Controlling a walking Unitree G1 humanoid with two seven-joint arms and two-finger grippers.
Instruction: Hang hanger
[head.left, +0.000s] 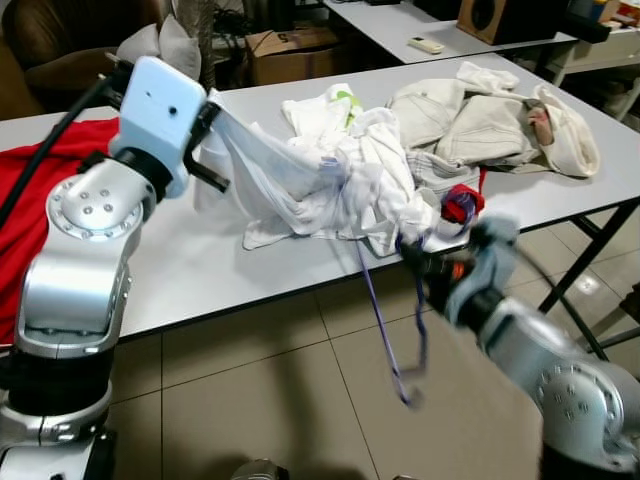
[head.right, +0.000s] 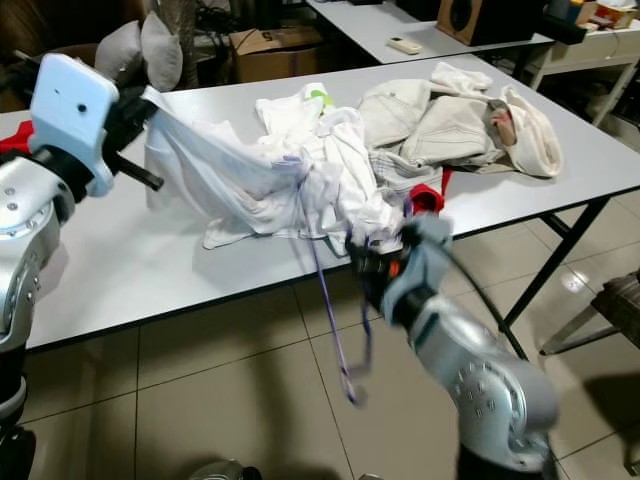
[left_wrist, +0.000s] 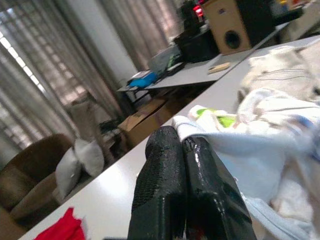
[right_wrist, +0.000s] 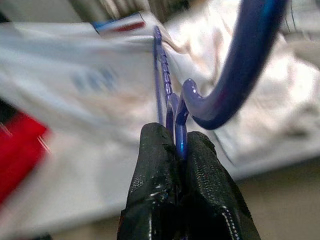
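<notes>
Two grippers are at work over the long white table, and we see each one closed on something. Our left gripper is raised above the table's left part, its two black fingers pressed together on a fold of the thin white garment, which stretches taut from the fingers down to the heap of white cloth in the middle of the table. In the left wrist view the fingers touch along their whole length, with pale cloth running off beside them.

Our right gripper hangs just off the table's near edge, below the heap. Its fingers are clamped tight on the thin blue-purple plastic hanger. In the right wrist view the hanger's wire-like bars pass up between the fingertips and its curved hook arcs away above them. From the head views the hanger dangles in front of the table edge, one end reaching up into the white garment and the lower part hanging over the tiled floor. The picture is blurred around this gripper.

A small red cloth item lies at the table edge just beside the right gripper. A pile of cream-coloured clothes lies further back on the right, and a red cloth covers the table's far left end.
</notes>
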